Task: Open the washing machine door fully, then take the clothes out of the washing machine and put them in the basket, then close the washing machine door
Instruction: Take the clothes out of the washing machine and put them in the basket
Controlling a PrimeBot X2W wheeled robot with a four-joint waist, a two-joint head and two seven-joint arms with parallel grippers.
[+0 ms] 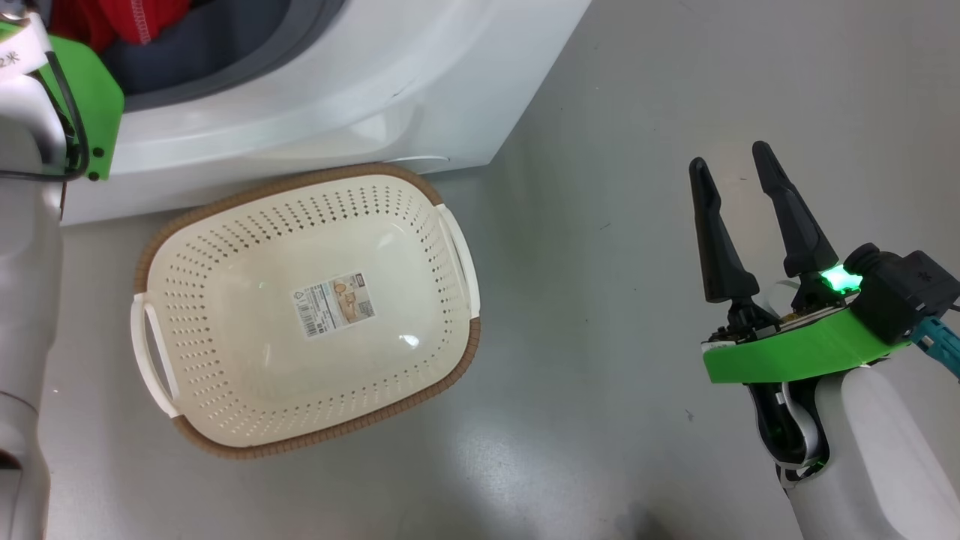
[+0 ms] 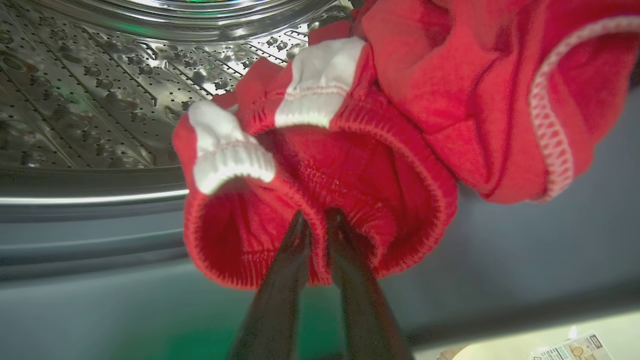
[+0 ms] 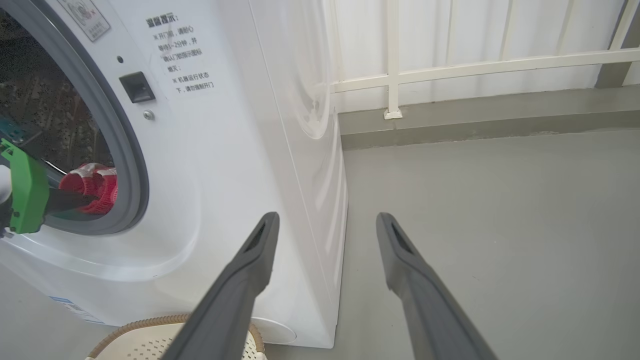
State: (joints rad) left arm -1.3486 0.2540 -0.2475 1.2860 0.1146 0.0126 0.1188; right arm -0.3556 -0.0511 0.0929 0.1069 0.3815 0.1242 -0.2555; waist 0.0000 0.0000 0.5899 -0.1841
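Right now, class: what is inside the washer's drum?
Red clothes, pinched by the left fingers, near the drum's mouth. Anything behind them is covered.

The basket (image 1: pixel 225 315) sits on the floor (image 1: pixel 600 337), just before the washer (image 1: pixel 337 97). The clothes (image 2: pixel 350 165) lie in the drum (image 2: pixel 75 90) at its mouth, with the left gripper (image 2: pixel 317 217) reaching in to them. The right gripper (image 1: pixel 729 154) hangs right of the basket, well apart.

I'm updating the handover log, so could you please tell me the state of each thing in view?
White front-loading washing machine: mouth uncovered.
Bright red clothes with white parts: pinched at the machine's mouth.
Cream perforated plastic basket: upright on the floor, empty.
Left gripper: shut on the clothes.
Right gripper: open, empty.
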